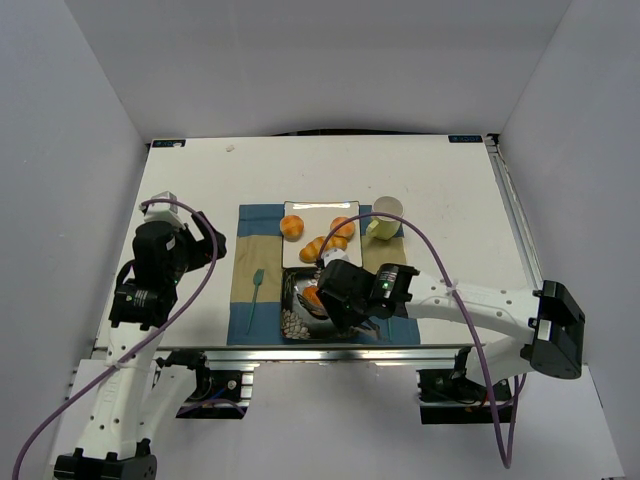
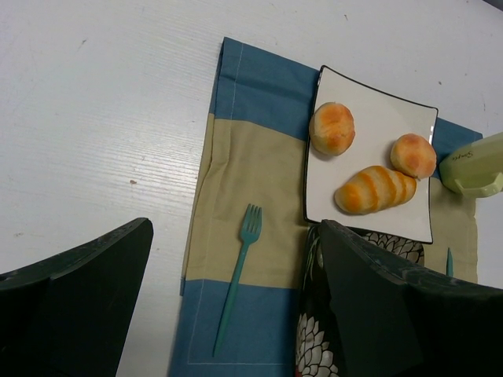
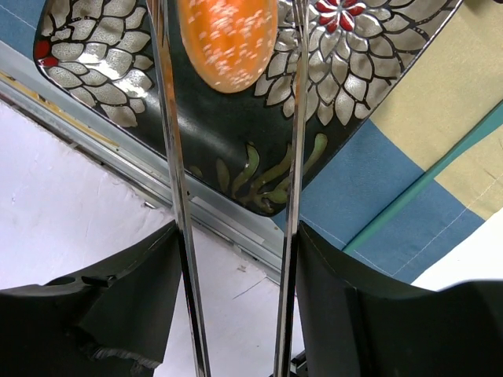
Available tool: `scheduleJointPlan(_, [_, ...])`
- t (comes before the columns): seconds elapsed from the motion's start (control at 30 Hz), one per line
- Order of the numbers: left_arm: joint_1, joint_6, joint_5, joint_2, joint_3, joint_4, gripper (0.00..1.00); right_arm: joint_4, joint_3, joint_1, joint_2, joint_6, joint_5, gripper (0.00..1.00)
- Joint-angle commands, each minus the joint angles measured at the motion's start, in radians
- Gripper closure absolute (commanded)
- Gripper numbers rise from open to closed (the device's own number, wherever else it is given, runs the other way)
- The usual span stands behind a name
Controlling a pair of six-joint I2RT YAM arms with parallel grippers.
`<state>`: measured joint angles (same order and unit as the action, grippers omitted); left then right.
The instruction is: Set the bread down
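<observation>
Steel tongs (image 3: 174,157) flank bread (image 3: 228,39); teal fork (image 2: 236,287) nearby

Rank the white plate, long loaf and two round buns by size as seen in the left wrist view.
1. White plate
2. Long loaf
3. Left bun and right bun: too alike to rank.

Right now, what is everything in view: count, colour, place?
cloth placemat: 1, blue and tan, table centre
rectangular plate: 1, white, placemat's far end
round buns: 2, light orange, white plate
long ridged loaf: 1, golden, white plate
floral plate: 1, black and silver, placemat's near end
small oval bread roll: 1, orange, floral plate, between tongs
fork: 1, teal, placemat, left of plates
cup: 1, pale green, beside white plate
metal tongs: 1, chrome, in right gripper
left gripper: 1, black, open, left of placemat
right gripper: 1, black, gripping tongs
</observation>
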<state>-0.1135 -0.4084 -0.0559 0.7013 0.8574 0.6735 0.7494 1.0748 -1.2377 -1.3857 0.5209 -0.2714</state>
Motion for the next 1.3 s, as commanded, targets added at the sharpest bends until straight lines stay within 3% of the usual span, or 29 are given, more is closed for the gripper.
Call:
scheduleJointPlan(0.0, [-0.003,-0.001,0.008,-0.019,0.015,0.009,0.02,-0.018,0.027,-0.005,0.022,0.016,-0.025,0.39])
scheduleJointPlan(0.57, [-0.003,0.002,0.014,-0.017,0.028,0.011,0.02,0.105,0.134,-0.005,0.178,0.091,-0.049,0.37])
scheduleJointPlan(0.73, [-0.003,-0.003,0.022,-0.016,0.04,0.014,0.02,0.244,0.154,0.009,0.302,0.186,-0.205,0.37])
scheduleJointPlan(0.83, [-0.003,-0.004,0.028,-0.013,0.049,0.011,0.02,0.292,0.155,0.104,0.449,0.206,-0.264,0.38])
scheduleJointPlan(1.07, [-0.003,-0.013,0.054,0.01,0.037,-0.032,0.02,0.24,0.065,0.577,0.525,-0.01,-0.21,0.41])
scheduleJointPlan(1.13, [-0.003,-0.013,0.054,0.015,0.04,-0.031,0.02,0.168,-0.011,0.665,0.528,-0.068,-0.149,0.41])
scheduleJointPlan(1.27, [-0.003,-0.015,0.086,0.006,0.048,-0.025,0.02,0.012,-0.151,0.962,0.537,-0.151,0.03,0.41])
